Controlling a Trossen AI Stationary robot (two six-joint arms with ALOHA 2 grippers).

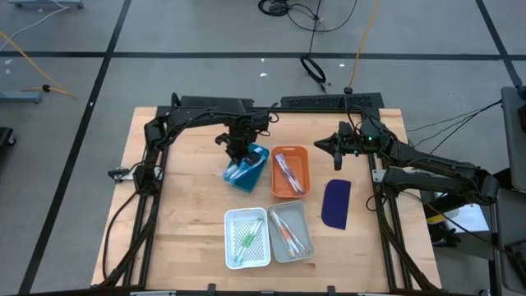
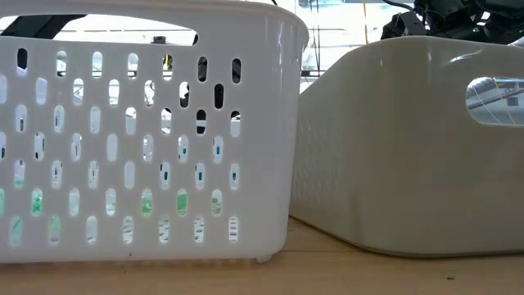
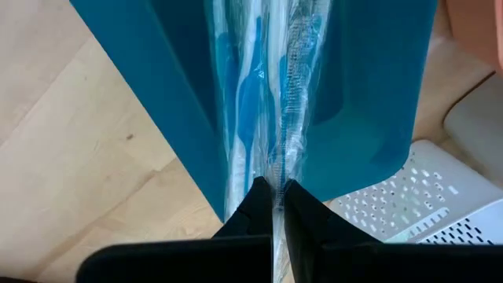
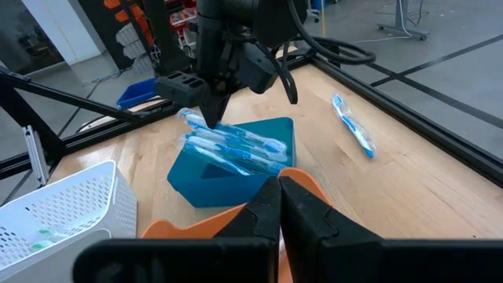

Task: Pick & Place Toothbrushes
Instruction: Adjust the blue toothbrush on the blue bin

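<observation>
A blue tray [image 1: 251, 171] stands tilted on the table. Several blue toothbrushes in clear wrappers [image 4: 236, 151] stick out over its rim. My left gripper [image 1: 237, 153] comes down onto their far ends and is shut on one wrapped toothbrush [image 3: 271, 118]. My right gripper [image 1: 322, 146] hangs shut over the table right of the orange tray [image 1: 289, 156], holding nothing. The orange tray holds toothbrushes [image 1: 288, 174]. More lie in the white perforated tray [image 1: 246, 240] and the grey tray [image 1: 292, 233]. My left gripper pinches the clear wrapper's end [image 3: 275, 182] of a blue toothbrush between its two fingertips. It comes from above, slanting, with the fingers in line with the brush. The brush runs away from the fingers into the blue tray among the others.
A dark blue flat oblong piece [image 1: 337, 203] lies right of the trays. One wrapped blue toothbrush [image 4: 351, 126] lies loose on the table by the black frame. In the low view the white tray's wall [image 2: 147, 131] and the grey tray's wall [image 2: 409, 147] hide the scene.
</observation>
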